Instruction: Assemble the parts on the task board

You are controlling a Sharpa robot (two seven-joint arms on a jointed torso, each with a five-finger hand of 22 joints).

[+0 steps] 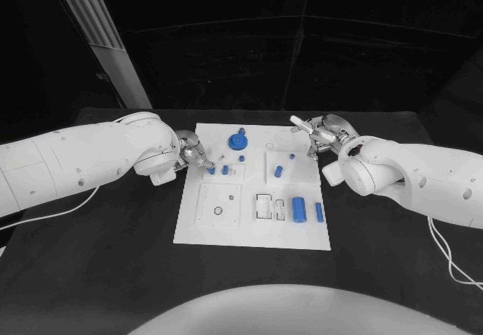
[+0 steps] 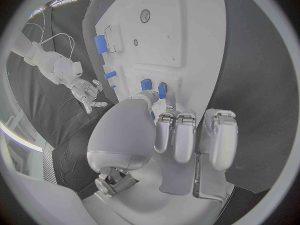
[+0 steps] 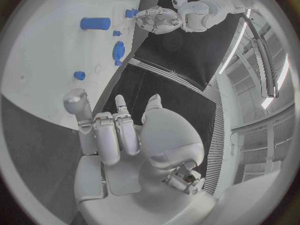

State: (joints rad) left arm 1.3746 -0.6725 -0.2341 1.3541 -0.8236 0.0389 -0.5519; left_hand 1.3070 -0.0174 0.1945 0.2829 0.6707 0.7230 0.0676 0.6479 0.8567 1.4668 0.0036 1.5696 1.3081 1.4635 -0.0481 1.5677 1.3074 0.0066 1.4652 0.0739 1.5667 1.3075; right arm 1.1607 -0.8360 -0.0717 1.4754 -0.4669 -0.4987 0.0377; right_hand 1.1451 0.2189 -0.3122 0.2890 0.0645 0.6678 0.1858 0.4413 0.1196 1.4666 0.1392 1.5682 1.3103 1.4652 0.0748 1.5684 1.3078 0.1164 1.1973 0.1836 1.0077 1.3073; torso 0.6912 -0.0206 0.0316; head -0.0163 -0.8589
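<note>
White and flat, the task board (image 1: pixel 252 234) lies in the middle of the black surface (image 1: pixel 100 279), its long sides running from the near edge toward the far one. Nearest on the board, toward its right side, a blue cylinder (image 1: pixel 298 209) and a thinner blue pin (image 1: pixel 319 211) lie loose beside some pale slots, apparently not yet seated. Farther back a short blue peg (image 1: pixel 278 172) rests on a raised square block, and a blue gear-like piece (image 1: pixel 237 142) stands near the board's far edge, seemingly already on its post. At the board's left edge the left robot hand (image 1: pixel 195 158) reaches in over two small blue pieces (image 2: pixel 153 87); a fingertip (image 2: pixel 169 104) looks to be touching or pressing by one, though whether anything is truly grasped I cannot tell. The right robot hand (image 1: pixel 320 134) hovers off the board's far right corner, fingers spread and grasping nothing. By my reckoning the assembly is early to midway: most parts remain unplaced.
</note>
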